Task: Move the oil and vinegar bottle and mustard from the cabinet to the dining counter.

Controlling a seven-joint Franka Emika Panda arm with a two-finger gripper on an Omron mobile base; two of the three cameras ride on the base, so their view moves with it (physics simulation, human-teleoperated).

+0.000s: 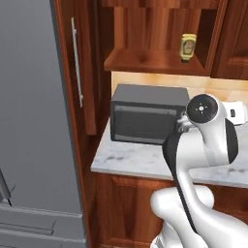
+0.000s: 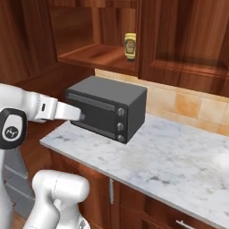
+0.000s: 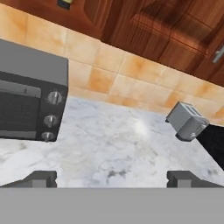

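Your gripper [image 3: 112, 179] sits closest, low over the marble worktop [image 3: 127, 144], fingertips [image 3: 41, 178] spread fully wide with nothing between them. You have one mustard [image 2: 130, 46] to fetch: it stands alone at the front right edge of the shelf in the open cabinet [image 2: 96, 53], straight above the one dark toaster oven [image 2: 107, 112]. That oven occupies the worktop's left end, under the shelf. One small grey toaster [image 3: 187, 120] stands against the tiled back edge, well apart.
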